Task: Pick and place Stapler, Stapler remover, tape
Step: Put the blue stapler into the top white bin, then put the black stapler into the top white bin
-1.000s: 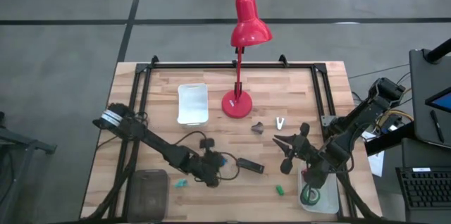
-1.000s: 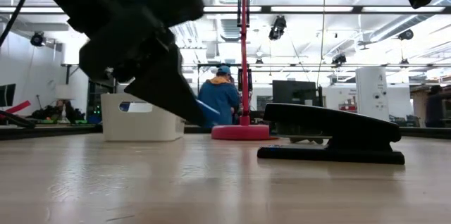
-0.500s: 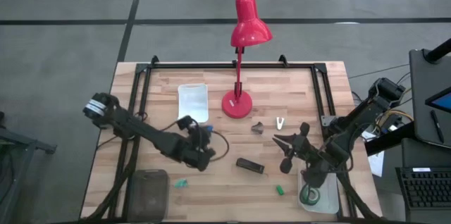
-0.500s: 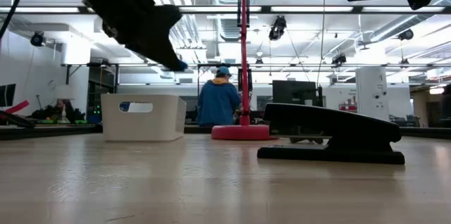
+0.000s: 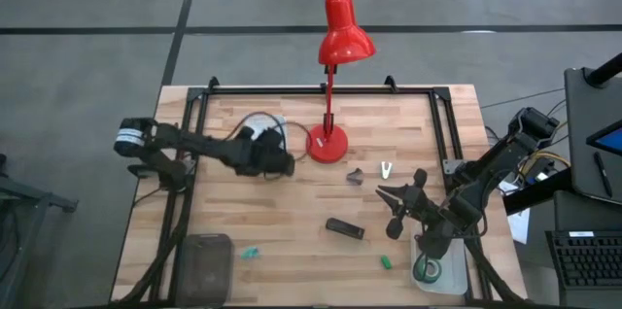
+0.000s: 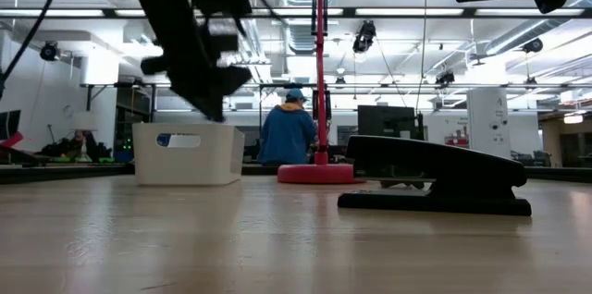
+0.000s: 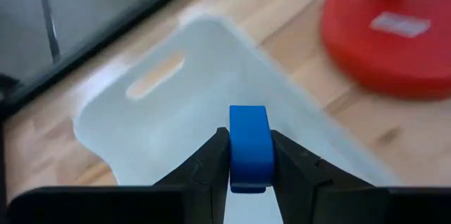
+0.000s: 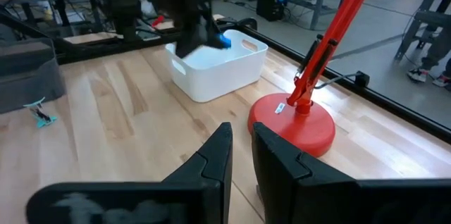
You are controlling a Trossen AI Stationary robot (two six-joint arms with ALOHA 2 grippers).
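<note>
My left gripper (image 7: pixel 250 143) is shut on a blue tape roll (image 7: pixel 250 129), which shows edge-on, above the white bin (image 7: pixel 176 104). In the high view the gripper (image 5: pixel 281 162) hangs over the bin's (image 5: pixel 255 126) near right part. The black stapler (image 5: pixel 344 228) lies flat on the table, in the near middle. A small dark piece (image 5: pixel 357 176) and a pale one (image 5: pixel 386 168) lie near the lamp; which is the stapler remover I cannot tell. My right gripper (image 5: pixel 393 208) waits at the right, open by a narrow gap, with nothing in it. My left gripper pinches the blue tape roll by its two flat sides (image 7: pixel 251 164), one finger on each. The fingers slant down and come from the table's left side. The roll stands on edge between them, lifted clear above the bin's inside.
A red desk lamp stands on its round base (image 5: pixel 328 144) just right of the bin. A white tray (image 5: pixel 442 282) at the near right holds a green tape roll (image 5: pixel 427 269). A dark container (image 5: pixel 204 262) sits at the near left. Small green blocks (image 5: pixel 250 251) (image 5: pixel 386 261) lie near the front edge.
My left gripper has carried the blue roll up from the near middle of the table, beside the stapler, toward the far edge, to a place over the white bin. Its wrist rolled on the way. The right arm kept still.
</note>
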